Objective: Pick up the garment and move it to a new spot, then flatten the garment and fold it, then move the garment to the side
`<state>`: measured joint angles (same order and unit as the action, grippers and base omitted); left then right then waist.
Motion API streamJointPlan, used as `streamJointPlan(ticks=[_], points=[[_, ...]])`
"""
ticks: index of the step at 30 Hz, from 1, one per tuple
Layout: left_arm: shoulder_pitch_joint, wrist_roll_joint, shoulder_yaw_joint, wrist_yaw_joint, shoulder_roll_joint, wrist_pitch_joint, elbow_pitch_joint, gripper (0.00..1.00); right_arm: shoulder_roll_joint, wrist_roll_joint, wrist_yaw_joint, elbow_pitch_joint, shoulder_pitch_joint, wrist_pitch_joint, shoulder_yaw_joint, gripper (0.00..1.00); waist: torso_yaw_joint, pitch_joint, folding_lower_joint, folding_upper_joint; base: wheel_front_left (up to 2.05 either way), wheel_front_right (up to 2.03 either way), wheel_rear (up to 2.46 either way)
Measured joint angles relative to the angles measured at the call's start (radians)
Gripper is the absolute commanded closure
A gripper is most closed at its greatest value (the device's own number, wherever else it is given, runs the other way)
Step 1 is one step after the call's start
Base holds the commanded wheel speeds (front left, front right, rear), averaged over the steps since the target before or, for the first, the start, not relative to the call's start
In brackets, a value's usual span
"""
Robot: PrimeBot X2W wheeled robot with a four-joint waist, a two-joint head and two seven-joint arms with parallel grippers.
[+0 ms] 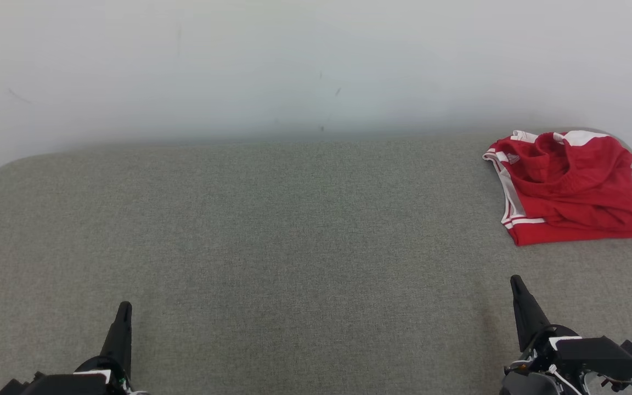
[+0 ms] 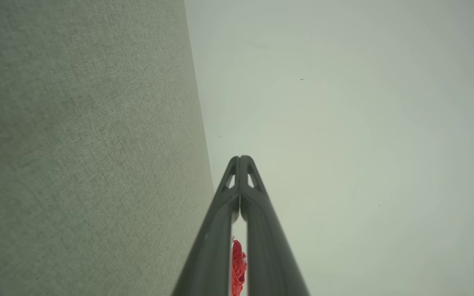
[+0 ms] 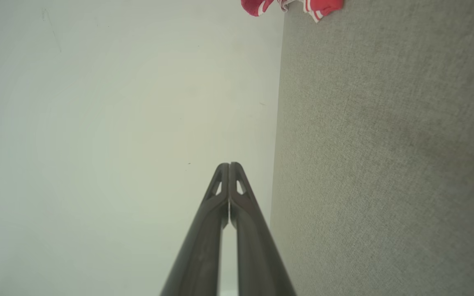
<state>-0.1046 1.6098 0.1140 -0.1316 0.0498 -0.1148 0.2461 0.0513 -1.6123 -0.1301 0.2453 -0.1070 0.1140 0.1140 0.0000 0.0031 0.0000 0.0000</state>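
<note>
Grey fabric surface [image 1: 272,230] bearing crumpled red garment [image 1: 568,189]

The left hand [image 2: 240,161] holds its two dark fingers pressed together at the tips, gripping nothing. The grey fabric worktop [image 2: 80,156] meets a pale wall [image 2: 364,144] along its far edge. A bit of red garment [image 2: 238,267] shows through the slit between the fingers.

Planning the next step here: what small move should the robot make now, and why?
Probably open the right gripper and ease it forward: the red garment lies bunched at the far right of the table, straight ahead of it, and both it and the left gripper are shut, holding nothing.
</note>
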Motion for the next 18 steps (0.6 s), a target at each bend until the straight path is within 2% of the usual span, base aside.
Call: streamJointPlan(ticks=[18], points=[[0.000, 0.000, 0.000, 0.000, 0.000, 0.000, 0.000, 1.00, 0.000, 0.000, 0.000, 0.000, 0.000, 0.000, 0.000, 1.00, 0.000, 0.000, -0.0001, 0.0000, 0.00, 0.00, 0.00]])
